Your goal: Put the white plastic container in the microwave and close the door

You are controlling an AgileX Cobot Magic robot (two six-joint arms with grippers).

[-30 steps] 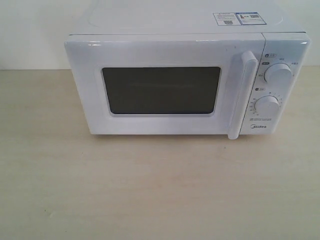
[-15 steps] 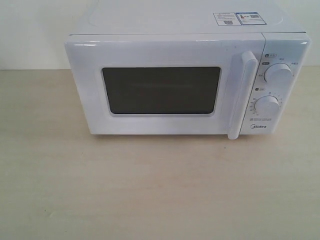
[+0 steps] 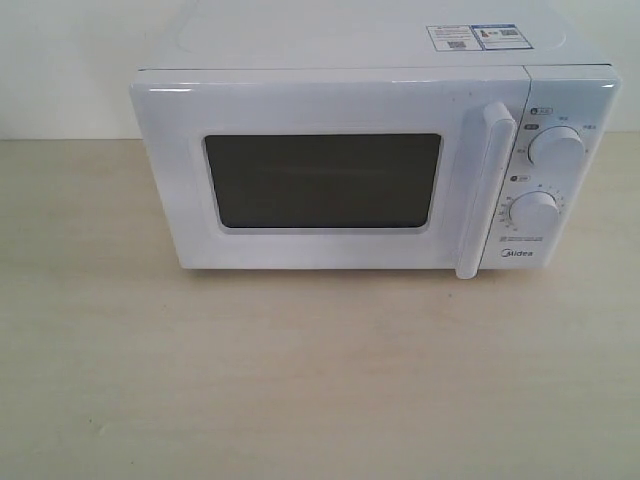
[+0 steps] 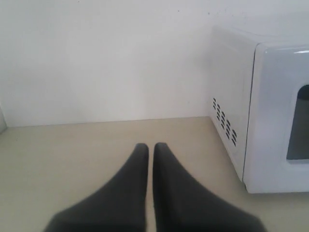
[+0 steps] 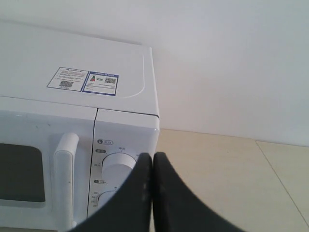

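comparing this moment with the earlier exterior pictures, we find nothing changed: the white boxy countertop microwave (image 3: pixel 375 150) sits at the same spot on the pale wooden bench (image 3: pixel 320 380), its wide white door (image 3: pixel 320 100) lies flush with the front as before, and the vertical white bar handle (image 3: pixel 483 190) and the two round white dials (image 3: pixel 556 147) are where they were. no arm shows in the exterior view, then or now. the left tool (image 4: pixel 150 146) hangs over the bench off the vented side wall of the microwave, its dark fingers pressed together with only a hairline between them and nothing held. the right tool (image 5: pixel 153 157) is up by the corner with the dial panel, looking onto the sticker-bearing top, likewise narrowed to a closed pinch and empty. the shallow white translucent plastic container shows in none of the three views. it is not on the bench in front, and the dark rectangular window (image 3: pixel 322 180) is too dim for us to tell whether it lies inside. with the door shut and both tools empty and clear of it, we judge that either the task is already finished, with the container inside, or it has not begun. the stillness fits both, and we cannot tell which.
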